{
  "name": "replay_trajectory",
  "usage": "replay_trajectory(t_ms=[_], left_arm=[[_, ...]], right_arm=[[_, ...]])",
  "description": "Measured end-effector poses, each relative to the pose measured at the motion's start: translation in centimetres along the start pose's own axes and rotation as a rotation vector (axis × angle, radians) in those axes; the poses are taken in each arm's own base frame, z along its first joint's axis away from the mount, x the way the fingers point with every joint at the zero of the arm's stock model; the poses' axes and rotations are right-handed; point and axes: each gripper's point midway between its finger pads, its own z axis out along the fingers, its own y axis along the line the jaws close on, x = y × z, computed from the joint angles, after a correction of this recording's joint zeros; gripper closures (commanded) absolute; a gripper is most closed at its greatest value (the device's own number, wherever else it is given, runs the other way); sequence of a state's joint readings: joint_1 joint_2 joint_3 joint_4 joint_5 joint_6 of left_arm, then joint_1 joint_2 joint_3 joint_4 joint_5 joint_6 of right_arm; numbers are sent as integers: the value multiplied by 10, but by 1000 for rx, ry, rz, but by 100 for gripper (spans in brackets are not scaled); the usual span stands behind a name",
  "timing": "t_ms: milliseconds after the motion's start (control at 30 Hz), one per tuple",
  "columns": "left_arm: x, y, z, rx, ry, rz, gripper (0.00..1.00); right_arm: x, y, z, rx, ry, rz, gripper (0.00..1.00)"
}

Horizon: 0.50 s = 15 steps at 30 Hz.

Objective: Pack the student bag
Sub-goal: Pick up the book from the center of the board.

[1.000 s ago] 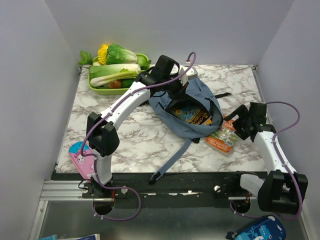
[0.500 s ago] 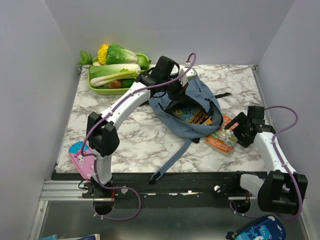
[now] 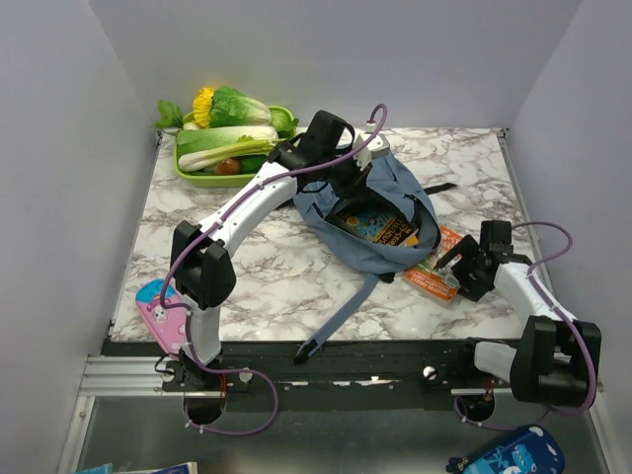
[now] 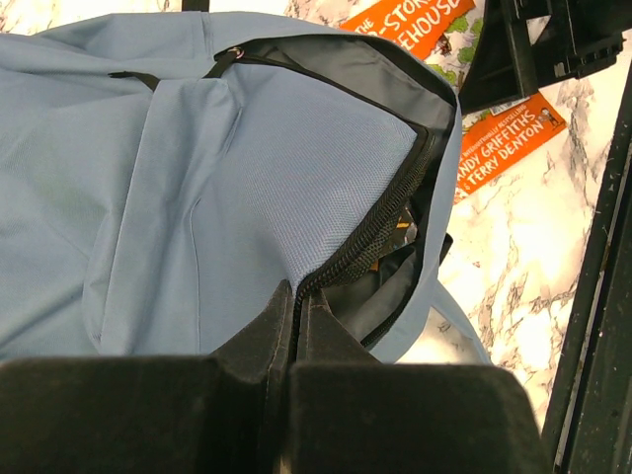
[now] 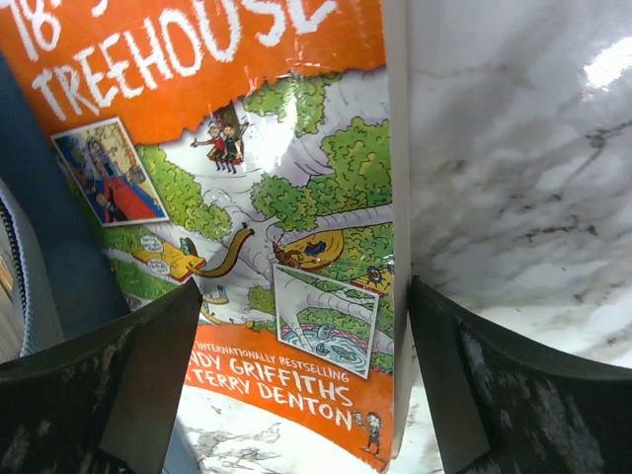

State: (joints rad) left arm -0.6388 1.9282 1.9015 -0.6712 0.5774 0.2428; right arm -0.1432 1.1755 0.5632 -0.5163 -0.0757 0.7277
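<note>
We see bright, even light with soft shadows; glare whitens the marble table (image 5: 607,64) at upper right.

The marble table (image 3: 257,272) bears the student bag (image 3: 395,180), an orange book (image 3: 435,274) just beside. A green tray (image 3: 211,181) lies far left; a pink case (image 3: 161,311) near left

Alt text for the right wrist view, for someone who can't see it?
The open right gripper straddles the lower part of an orange Treehouse book lying flat on the marble table. Blue bag fabric shows at the left edge.
</note>
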Motion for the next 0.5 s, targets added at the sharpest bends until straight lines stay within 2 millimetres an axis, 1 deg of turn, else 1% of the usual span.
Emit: replay_trajectory(t_ms=[167, 367, 500], left_arm=[[1, 0, 0, 1, 5, -3, 100], [2, -1, 0, 3, 9, -6, 100], [3, -2, 1, 7, 12, -6, 100]], right_arm=[[-3, 13, 0, -61, -5, 0, 11], [-8, 24, -11, -121, -33, -12, 12], [-10, 28, -14, -141, -41, -18, 13]])
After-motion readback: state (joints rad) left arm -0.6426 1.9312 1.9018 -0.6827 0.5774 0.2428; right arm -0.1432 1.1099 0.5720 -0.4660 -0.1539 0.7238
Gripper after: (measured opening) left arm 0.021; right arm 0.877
